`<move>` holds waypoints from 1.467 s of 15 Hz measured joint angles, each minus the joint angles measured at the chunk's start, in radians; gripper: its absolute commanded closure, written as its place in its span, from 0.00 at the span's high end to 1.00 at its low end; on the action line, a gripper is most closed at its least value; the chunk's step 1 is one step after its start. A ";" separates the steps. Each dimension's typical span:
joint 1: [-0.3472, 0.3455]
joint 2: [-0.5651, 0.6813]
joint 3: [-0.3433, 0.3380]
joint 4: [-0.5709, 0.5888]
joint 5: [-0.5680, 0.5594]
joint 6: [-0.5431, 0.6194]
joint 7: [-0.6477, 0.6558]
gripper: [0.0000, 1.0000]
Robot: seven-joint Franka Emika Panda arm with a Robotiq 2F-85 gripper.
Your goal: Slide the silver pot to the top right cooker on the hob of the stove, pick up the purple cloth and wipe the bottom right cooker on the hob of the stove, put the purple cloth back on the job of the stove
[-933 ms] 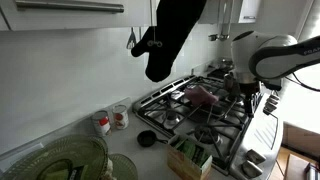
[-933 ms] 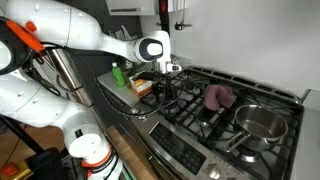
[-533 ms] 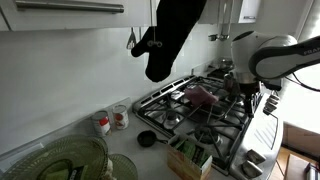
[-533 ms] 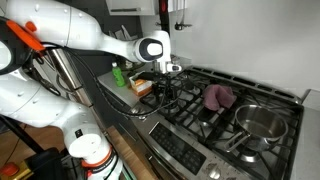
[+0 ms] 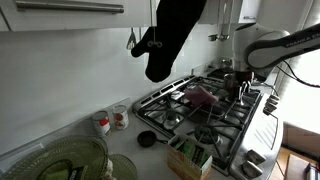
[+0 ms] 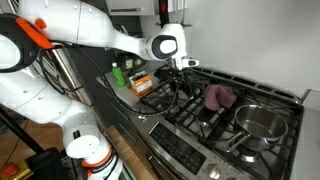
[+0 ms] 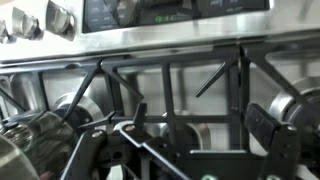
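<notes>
The silver pot (image 6: 258, 123) stands on a front burner of the gas stove (image 6: 200, 125), its handle pointing to the front edge. It also shows at the lower left of the wrist view (image 7: 22, 140). The purple cloth (image 6: 218, 96) lies crumpled on the grates behind the pot and shows in both exterior views (image 5: 203, 95). My gripper (image 6: 183, 75) hangs above the grates in the middle of the stove, apart from the cloth. Its fingers (image 7: 200, 122) are open and empty over a burner.
A green bottle (image 6: 119, 75) and an orange box (image 6: 141, 84) stand on the counter beside the stove. A black oven mitt (image 5: 170, 40) hangs above. Tin cans (image 5: 118, 117), glass bowls (image 5: 70, 160) and a small black pan (image 5: 147, 138) sit on the counter.
My arm has risen and moved from the stove's edge further in over the grates, toward the cloth. Pot and cloth have not moved.
</notes>
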 measured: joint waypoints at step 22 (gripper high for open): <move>-0.103 0.319 -0.127 0.221 -0.015 0.498 0.183 1.00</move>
